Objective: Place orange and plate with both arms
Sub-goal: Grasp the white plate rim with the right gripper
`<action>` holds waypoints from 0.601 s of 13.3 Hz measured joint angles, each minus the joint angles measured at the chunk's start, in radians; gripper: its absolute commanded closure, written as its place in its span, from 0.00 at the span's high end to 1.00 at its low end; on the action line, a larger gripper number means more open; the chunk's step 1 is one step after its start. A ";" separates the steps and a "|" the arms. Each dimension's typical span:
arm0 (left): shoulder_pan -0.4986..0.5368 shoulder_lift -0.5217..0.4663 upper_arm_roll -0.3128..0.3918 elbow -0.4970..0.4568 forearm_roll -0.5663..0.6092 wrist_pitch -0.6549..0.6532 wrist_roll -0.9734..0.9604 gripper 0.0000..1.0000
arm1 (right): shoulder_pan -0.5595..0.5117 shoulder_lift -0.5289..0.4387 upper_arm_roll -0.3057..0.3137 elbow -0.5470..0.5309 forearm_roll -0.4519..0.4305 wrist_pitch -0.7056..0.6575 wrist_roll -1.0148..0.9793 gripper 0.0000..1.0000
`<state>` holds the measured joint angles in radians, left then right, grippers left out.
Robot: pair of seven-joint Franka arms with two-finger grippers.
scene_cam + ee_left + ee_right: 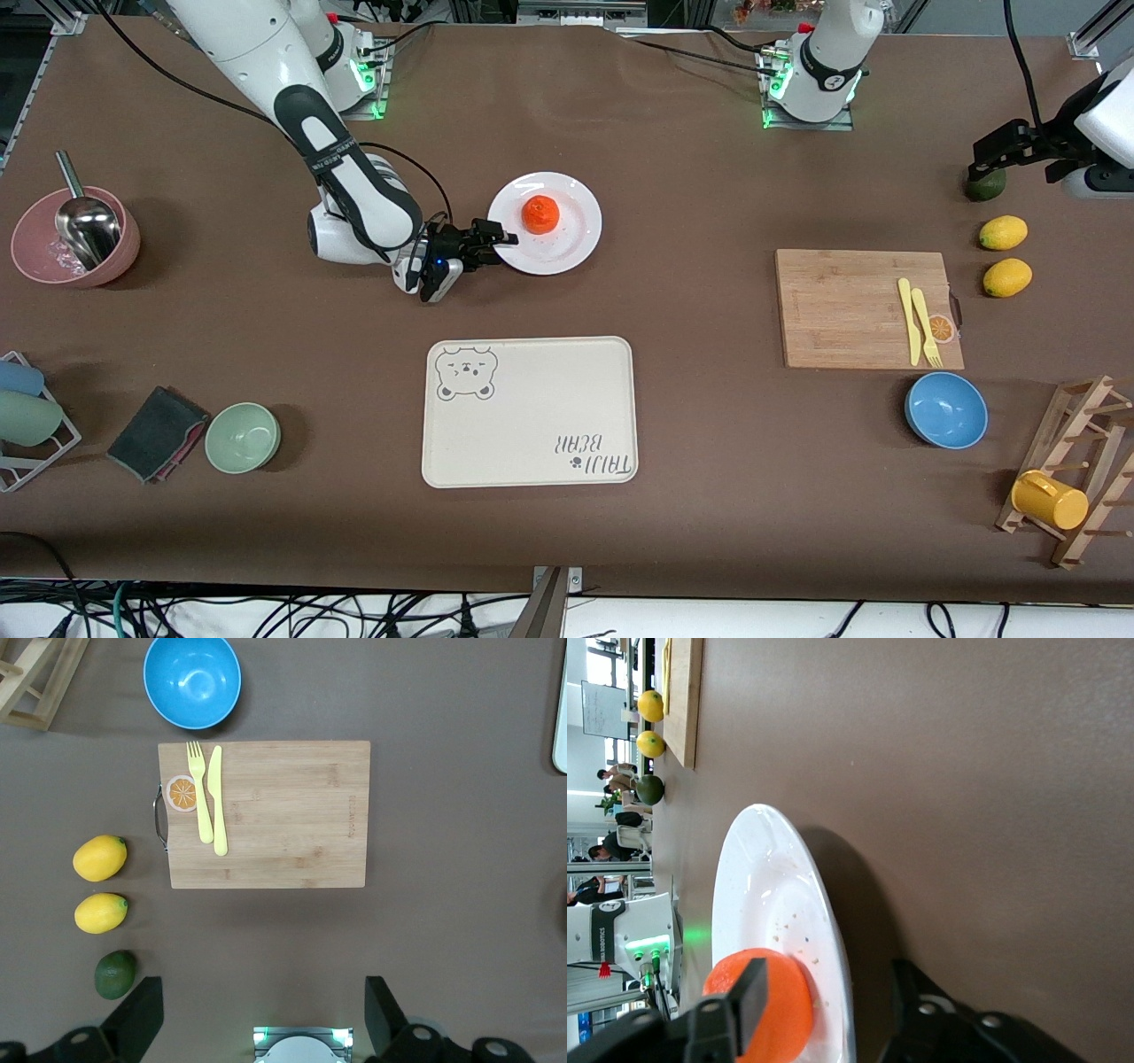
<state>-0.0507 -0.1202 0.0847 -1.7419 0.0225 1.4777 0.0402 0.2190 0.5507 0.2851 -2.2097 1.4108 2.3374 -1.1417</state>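
plate (567,248) rim sits between the right gripper (500,239) fingers, not clamped; left gripper (263,1010) waits open.

Brown table (709,461) bears plate (567,248); tray (532,416); board (842,310).

Item count:
- one orange (539,213)
- one white plate (574,244)
- two lemons (1003,233)
- one dark green fruit (985,186)
- three bowls (946,410)
- one bear-print tray (530,412)
- one cutting board (842,307)
- one fork (927,330)
- one knife (909,322)
- one yellow mug (1049,501)
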 measured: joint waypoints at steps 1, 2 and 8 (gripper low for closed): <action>0.000 0.001 0.000 0.000 0.000 0.000 0.002 1.00 | 0.000 0.005 0.000 0.000 0.000 -0.004 -0.006 0.36; 0.000 0.002 -0.001 0.000 -0.003 0.002 0.003 1.00 | 0.000 0.009 0.000 0.000 0.000 -0.008 -0.009 0.27; -0.007 0.004 -0.032 0.008 -0.011 0.054 0.006 1.00 | 0.000 0.009 0.000 0.000 0.001 -0.030 -0.011 0.00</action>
<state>-0.0576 -0.1157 0.0525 -1.7343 0.0115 1.5321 0.0458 0.2190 0.5599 0.2848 -2.2095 1.4116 2.3075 -1.1524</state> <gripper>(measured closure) 0.000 0.965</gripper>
